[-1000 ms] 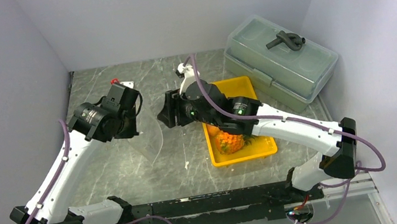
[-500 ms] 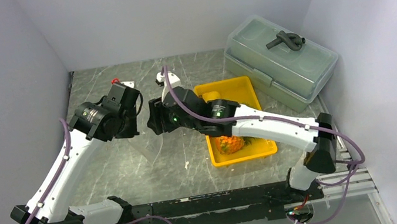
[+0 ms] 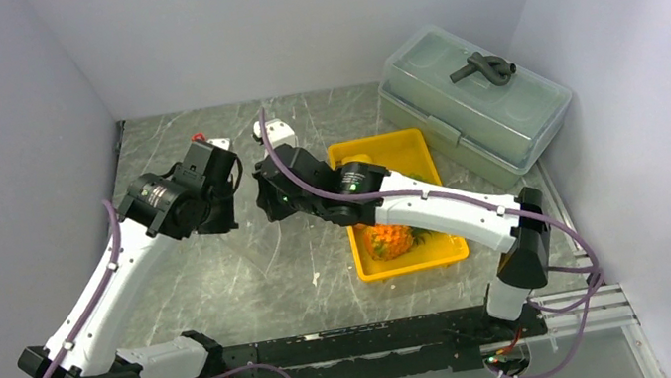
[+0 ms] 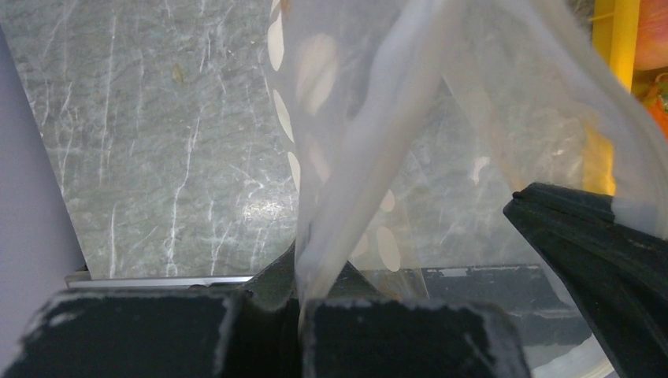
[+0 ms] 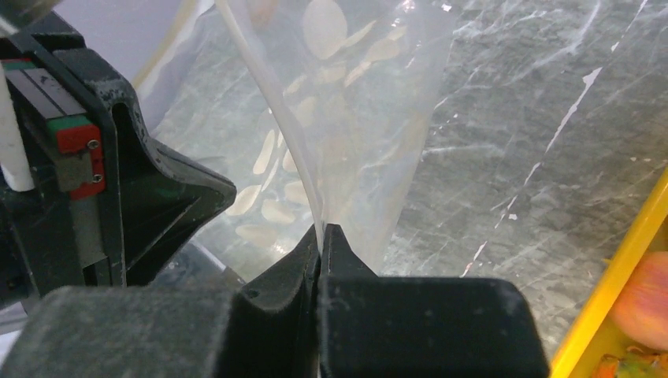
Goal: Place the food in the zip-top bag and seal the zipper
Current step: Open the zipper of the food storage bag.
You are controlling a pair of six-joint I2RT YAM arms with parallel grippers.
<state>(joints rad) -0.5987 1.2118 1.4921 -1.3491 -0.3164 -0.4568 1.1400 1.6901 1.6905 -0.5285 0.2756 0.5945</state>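
Observation:
The zip-top bag (image 3: 256, 244), clear with white dots, hangs upright over the table between both grippers. My left gripper (image 3: 227, 215) is shut on one side of its top edge (image 4: 302, 295). Close to its right, my right gripper (image 3: 266, 207) is shut on the other side (image 5: 321, 235). The zipper (image 5: 276, 110) runs as a whitish strip up from the right jaws. An orange pineapple (image 3: 389, 239) with a green crown lies in the yellow tray (image 3: 413, 264). An orange round fruit (image 5: 647, 299) shows at the tray's edge. I see no food inside the bag.
A big grey-green lidded box (image 3: 474, 103) stands at the back right, just behind the tray. Grey walls close in the left, back and right sides. The right arm reaches across the tray's left half.
My right gripper has moved a little left to the bag's top edge and shut on it. The left gripper has kept its hold and hardly moved.

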